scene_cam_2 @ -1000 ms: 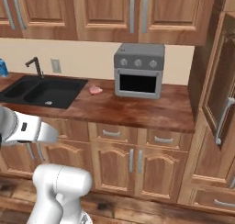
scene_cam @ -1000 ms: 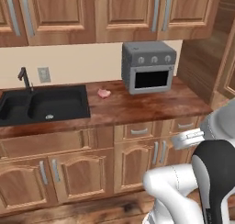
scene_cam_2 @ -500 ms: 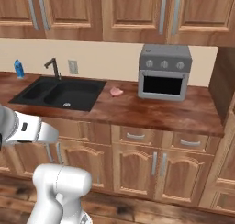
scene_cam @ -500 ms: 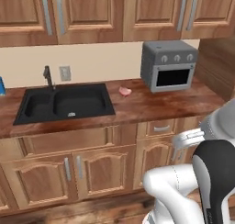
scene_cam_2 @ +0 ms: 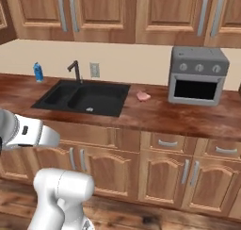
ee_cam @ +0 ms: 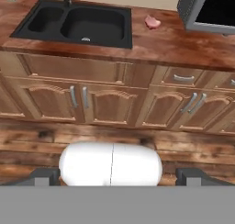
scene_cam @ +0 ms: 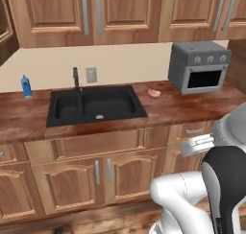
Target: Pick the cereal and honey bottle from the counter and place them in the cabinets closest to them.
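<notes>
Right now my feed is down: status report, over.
Claw open, empty, low before the base cabinets. Upper cabinets closed, except one open at the left. On the counter: sink, toaster oven.

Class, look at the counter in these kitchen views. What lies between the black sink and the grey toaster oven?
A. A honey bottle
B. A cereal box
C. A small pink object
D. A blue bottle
C: a small pink object rests on the wooden counter, right of the black sink and left of the grey toaster oven; the blue bottle stands left of the sink.
</notes>
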Robot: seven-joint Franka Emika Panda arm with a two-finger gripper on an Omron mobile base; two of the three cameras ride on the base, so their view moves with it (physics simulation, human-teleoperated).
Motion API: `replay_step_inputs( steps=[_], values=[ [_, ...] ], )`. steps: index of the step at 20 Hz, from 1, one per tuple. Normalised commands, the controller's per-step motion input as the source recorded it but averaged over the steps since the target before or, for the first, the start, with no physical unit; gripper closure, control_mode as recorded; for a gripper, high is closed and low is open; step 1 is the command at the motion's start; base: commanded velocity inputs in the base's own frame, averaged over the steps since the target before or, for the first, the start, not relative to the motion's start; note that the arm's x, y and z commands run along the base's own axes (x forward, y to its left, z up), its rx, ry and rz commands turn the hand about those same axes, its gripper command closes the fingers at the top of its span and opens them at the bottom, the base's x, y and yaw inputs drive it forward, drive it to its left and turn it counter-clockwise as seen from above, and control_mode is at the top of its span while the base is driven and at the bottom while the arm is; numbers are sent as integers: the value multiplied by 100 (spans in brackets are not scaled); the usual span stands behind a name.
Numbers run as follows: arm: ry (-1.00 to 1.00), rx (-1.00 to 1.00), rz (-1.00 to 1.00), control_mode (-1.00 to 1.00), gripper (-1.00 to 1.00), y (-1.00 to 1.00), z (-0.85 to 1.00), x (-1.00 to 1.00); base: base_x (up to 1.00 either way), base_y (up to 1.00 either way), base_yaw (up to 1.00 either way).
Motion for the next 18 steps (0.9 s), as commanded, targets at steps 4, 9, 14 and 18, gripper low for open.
replay_step_inputs(
  steps=[4,9,14,18],
  values=[
    [0,0,0,100,-100,0,0,0,-7,67,0],
    [0,0,0,100,-100,0,0,0,-6,69,0],
    [0,0,0,100,-100,0,0,0,-7,69,0],
    [0,0,0,100,-100,0,0,0,-6,68,0]
  ],
)
